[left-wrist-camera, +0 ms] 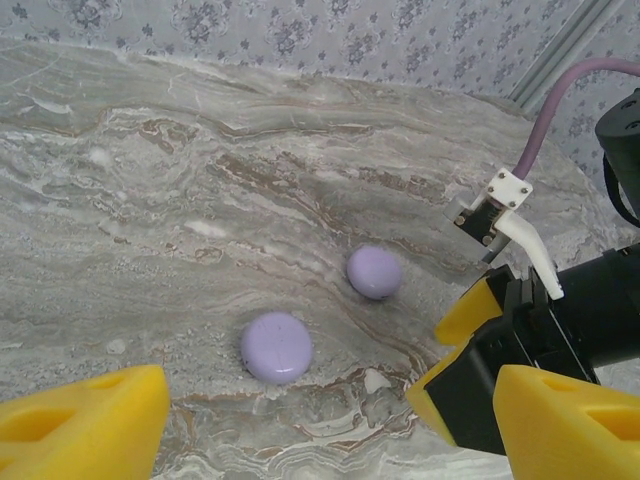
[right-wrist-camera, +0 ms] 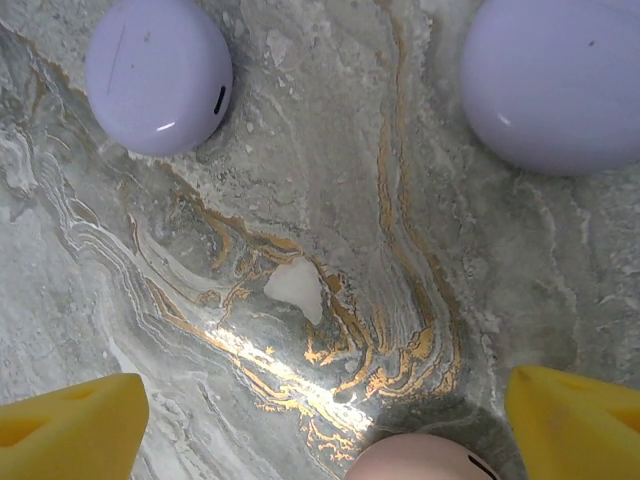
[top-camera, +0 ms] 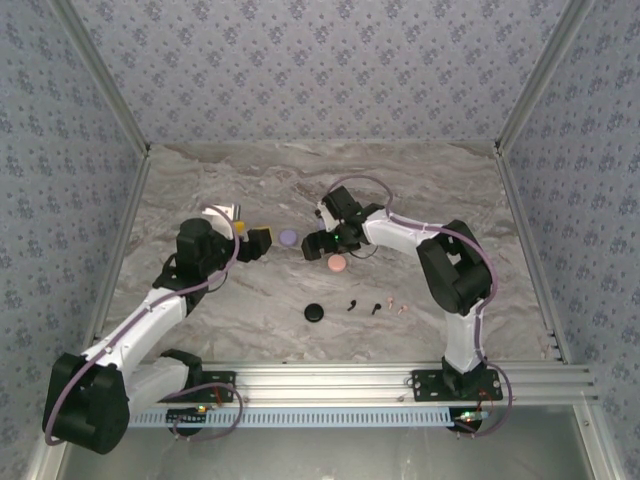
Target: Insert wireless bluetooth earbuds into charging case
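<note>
1. Earbuds (top-camera: 374, 308) lie untouched on the desk (left-wrist-camera: 150, 200) while the left claw (left-wrist-camera: 330, 412) hangs open, yellow fingers spread wide with only bare marble between them. The right claw (right-wrist-camera: 328, 400) is likewise spread and empty.
2. Just beyond the fingers sit the nearer lilac disc (left-wrist-camera: 276, 347) and the farther lilac disc (left-wrist-camera: 374, 272), apart from each other. Both look shut and are probably charging cases. A pink disc (right-wrist-camera: 420, 462) sits between the right claw's fingers at the near edge.
3. The step appears to be readying a case. It would go best with one claw pinching a disc across its rim, since the polished surface may let it slide, while the other lifts the lid.
4. Farther out, toward the arms' bases, the black pair (top-camera: 351, 305) and the pale pink pair (top-camera: 398, 305) lie right of a black disc (top-camera: 315, 312), well apart from both claws.
5. Each bud is tiny and stemmed, far smaller than the discs, and likely needs a gentle, well-centred pinch.
</note>
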